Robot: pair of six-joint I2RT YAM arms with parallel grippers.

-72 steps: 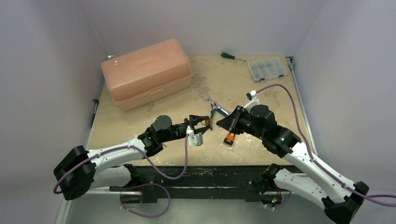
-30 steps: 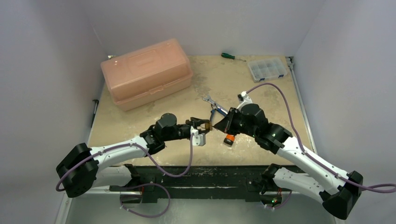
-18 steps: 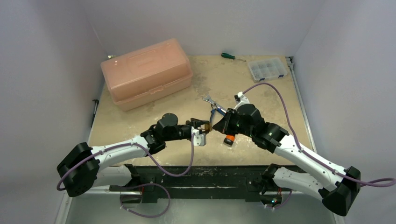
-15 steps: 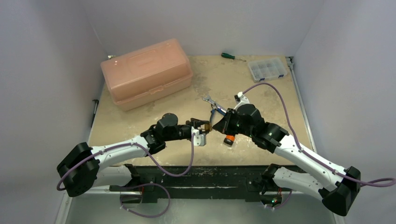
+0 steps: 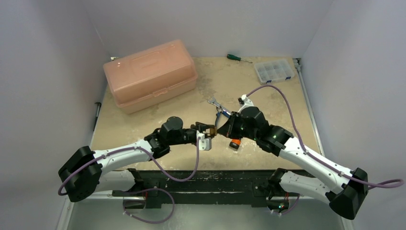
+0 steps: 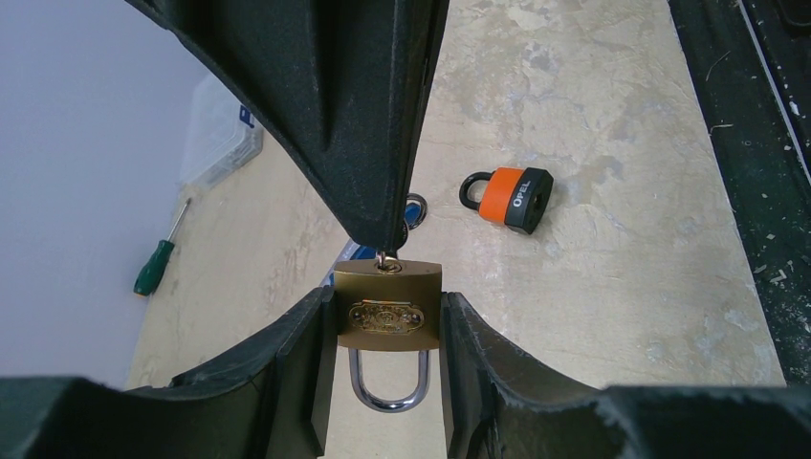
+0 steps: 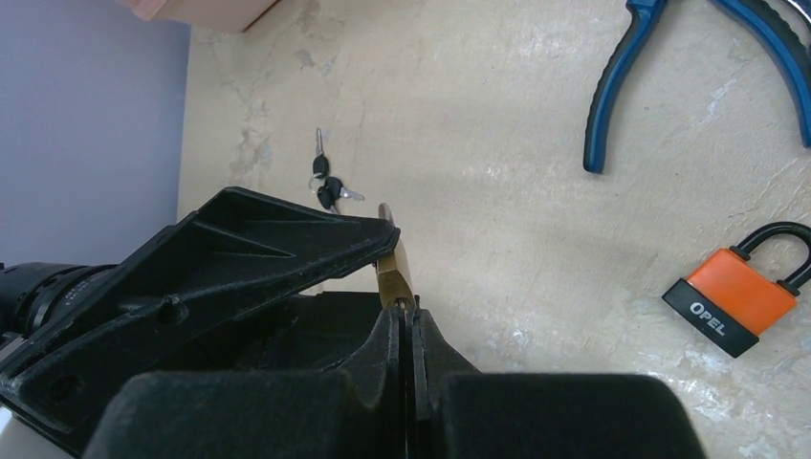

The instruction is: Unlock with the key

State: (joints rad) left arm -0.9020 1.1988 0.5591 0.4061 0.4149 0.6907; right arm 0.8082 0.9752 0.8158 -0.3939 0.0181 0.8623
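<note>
Now the left gripper squeezes the gold padlock from both sides, and the right gripper pinches the small key that pokes into its flat end.

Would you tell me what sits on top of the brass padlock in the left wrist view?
On the brass padlock a metal stub, apparently the key, shows, pinched in the right tool. The rest of the key is covered by that tool.
</note>
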